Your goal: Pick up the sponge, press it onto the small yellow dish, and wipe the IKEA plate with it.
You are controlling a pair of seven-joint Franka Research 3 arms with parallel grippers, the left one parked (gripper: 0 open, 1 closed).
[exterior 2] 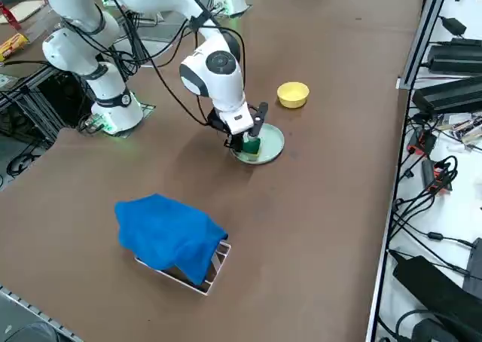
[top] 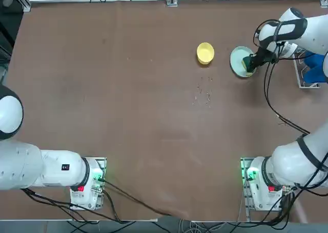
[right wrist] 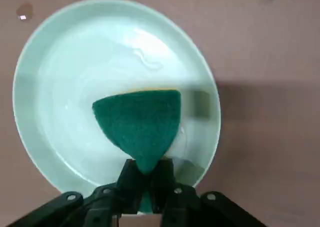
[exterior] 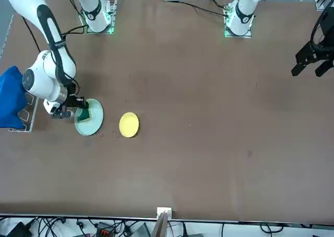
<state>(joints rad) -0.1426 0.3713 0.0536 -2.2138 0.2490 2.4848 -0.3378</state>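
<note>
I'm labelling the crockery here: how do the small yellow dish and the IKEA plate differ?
The small yellow dish is yellow, bowl-like and empty; the IKEA plate is pale blue-green, wider and shallower. The dish stands untouched, while the right gripper, shut on the sponge, holds it on the plate. Both are round, glossy and upright on the table.

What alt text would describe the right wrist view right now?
The right end effector is shut on the sponge, green side showing, holding it over the pale blue-green IKEA plate, which lies on the brown table.
</note>
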